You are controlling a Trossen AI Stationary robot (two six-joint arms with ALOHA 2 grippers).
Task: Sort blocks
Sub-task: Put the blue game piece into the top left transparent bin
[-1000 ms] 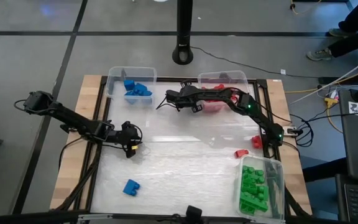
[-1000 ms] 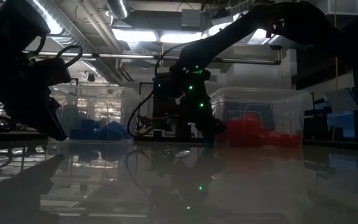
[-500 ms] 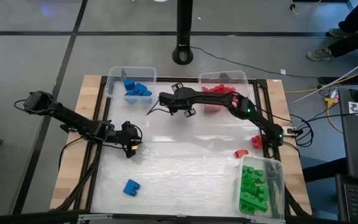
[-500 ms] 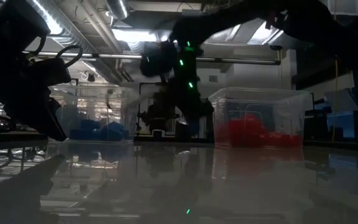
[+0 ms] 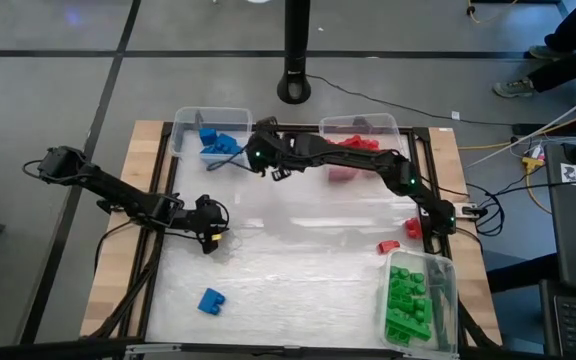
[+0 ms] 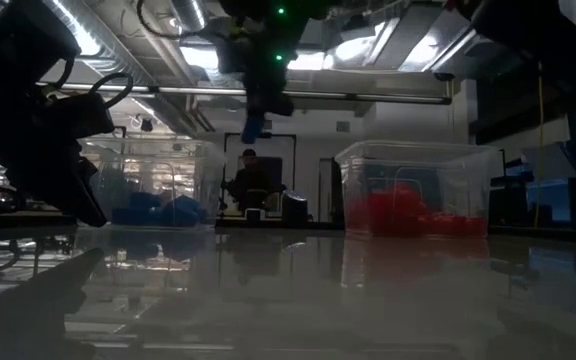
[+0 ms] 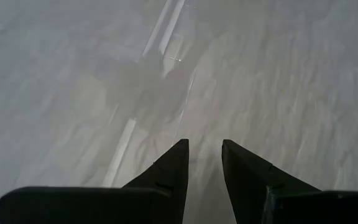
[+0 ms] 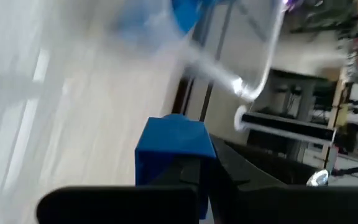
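Pale, streaky table surface (image 5: 298, 250) framed in wood, with clear plastic bins at its edges: blue bin (image 5: 211, 133) and red bin (image 5: 360, 140) along the far side, green bin (image 5: 418, 300) at the near right corner. Seen from above: right gripper (image 5: 259, 157) stretched across to the blue bin's corner, its load hidden there. Shown by the right wrist view: jaws closed on a blue block (image 8: 174, 149), boxy and smooth-faced, standing up from between the fingers; long axis impossible to tell. From the low view: same block (image 6: 255, 126) hanging high above the table. Left gripper (image 5: 211, 228) low over the table's left side, jaws narrowly parted on nothing. Loose elsewhere: a blue brick (image 5: 210, 300) near left, two red bricks (image 5: 398, 237) on the right.
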